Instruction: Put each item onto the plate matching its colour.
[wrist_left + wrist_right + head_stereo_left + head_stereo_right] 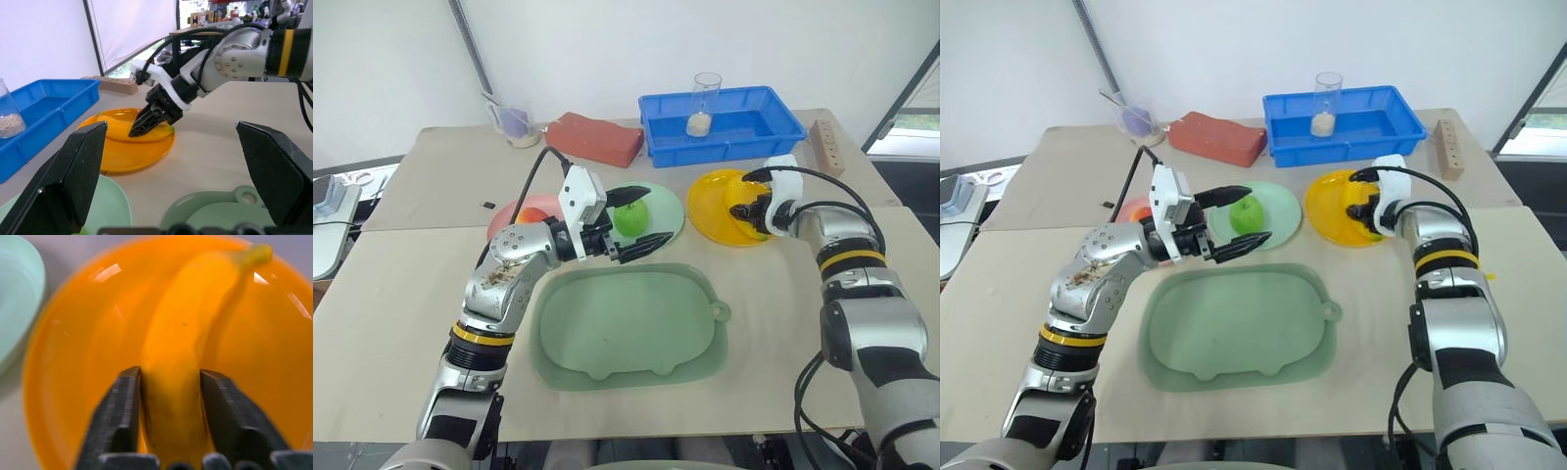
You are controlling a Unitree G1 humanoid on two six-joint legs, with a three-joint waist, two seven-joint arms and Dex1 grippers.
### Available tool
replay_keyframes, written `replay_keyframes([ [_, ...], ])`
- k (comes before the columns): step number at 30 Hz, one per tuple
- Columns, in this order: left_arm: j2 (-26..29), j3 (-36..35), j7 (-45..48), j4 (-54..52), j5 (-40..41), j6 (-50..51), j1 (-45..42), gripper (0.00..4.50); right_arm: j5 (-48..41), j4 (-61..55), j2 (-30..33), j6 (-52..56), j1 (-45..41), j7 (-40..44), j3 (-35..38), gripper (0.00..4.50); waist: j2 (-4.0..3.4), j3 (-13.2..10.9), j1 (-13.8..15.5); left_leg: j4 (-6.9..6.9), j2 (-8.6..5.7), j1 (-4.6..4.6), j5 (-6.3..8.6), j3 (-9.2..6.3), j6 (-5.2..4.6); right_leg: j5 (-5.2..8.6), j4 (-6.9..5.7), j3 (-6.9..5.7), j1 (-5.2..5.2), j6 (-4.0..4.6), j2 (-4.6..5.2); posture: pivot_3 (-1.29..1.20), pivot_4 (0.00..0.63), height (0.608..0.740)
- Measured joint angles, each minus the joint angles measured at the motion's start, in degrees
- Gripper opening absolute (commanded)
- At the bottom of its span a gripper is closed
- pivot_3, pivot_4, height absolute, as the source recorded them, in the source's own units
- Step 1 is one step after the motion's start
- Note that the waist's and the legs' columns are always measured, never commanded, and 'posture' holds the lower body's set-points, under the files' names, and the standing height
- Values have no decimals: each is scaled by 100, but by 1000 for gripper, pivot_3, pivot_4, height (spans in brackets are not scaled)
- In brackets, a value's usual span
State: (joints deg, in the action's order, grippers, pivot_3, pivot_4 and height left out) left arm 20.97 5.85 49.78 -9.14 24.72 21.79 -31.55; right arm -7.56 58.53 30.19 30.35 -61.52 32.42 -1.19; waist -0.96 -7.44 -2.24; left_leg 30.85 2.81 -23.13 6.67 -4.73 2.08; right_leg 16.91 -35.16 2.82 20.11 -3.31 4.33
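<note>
The yellow banana (181, 357) lies in the yellow plate (710, 201) at the right. My right gripper (749, 217) is down in that plate, its fingers (117, 421) pressed against both sides of the banana. The green apple (629, 217) rests on the pale green plate (671, 211) in the middle. My left gripper (641, 220) hovers over it, wide open, pointing level toward the yellow plate and not touching the apple. The red-orange apple (530, 213) sits on the pink plate (501, 223), mostly hidden behind my left arm.
A large green tray (626, 328) lies in front of the plates. At the back are a blue bin (720, 122) holding a glass (706, 103), a red brick-shaped block (595, 137), a cup (514, 122) and a wooden block (825, 145).
</note>
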Motion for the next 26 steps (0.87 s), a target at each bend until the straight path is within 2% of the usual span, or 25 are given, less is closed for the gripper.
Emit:
replay_keyframes([
  [3, 15, 0, -26, -36, 1, 6, 1, 4500, 40, 7, 10, -70, -2, 54, 27, 4300, -2, 1, -10, 0, -2, -2, 0, 0, 0, 0, -3, 7, 0, 0, -3, 0, 150, 740],
  [4, 31, -2, -28, -43, 1, 13, 1, 4500, 50, -13, 28, -79, -2, 116, 41, 4484, -3, 2, -13, 0, -2, -2, 0, 0, 0, 0, -3, 12, 0, 0, -6, 0, 150, 740],
  [8, 208, -53, -21, -70, 50, 184, -16, 4500, 16, -847, 249, 137, 192, 383, 75, 4484, -7, 4, -19, 0, -3, -3, 0, 0, 0, 0, -7, 28, 5, -1, -13, 0, 150, 740],
  [12, 753, -374, 76, -72, 245, 520, -154, 4500, -289, -2837, 650, 1027, 725, 670, 259, 4484, -7, 4, -19, 0, -1, 2, 0, -1, 0, 1, -8, 46, 9, -1, -26, 0, 150, 740],
  [16, 1701, -625, 473, -24, 245, 701, -226, 4500, -941, -5239, 1414, 1558, 1808, 1579, 307, 4484, 2, -2, -23, -2, -1, 9, 3, -1, 3, 4, 0, 62, 9, 0, -33, 0, 150, 740],
  [18, 2214, -800, 781, 42, 246, 720, -168, 4500, -1536, -6340, 1833, 1818, 2376, 2183, 487, 4484, 8, -5, -26, -3, 0, 11, 8, 2, 11, 6, 2, 64, 11, 4, -31, 0, 150, 740],
  [23, 2804, -982, 1357, 182, 269, 703, -171, 4500, -2494, -7730, 2459, 2397, 2908, 2603, 1186, 4484, 40, -25, -19, -2, 0, 32, 39, 21, 60, 31, 8, 67, 20, 49, -15, 0, 150, 740],
  [26, 2821, -1000, 1475, 365, 261, 680, -228, 4500, -2662, -7957, 2484, 2499, 2988, 2525, 1304, 4484, 45, -28, -18, -2, -2, 28, 43, 32, 64, 33, 13, 67, 25, 52, -4, 0, 150, 740],
])
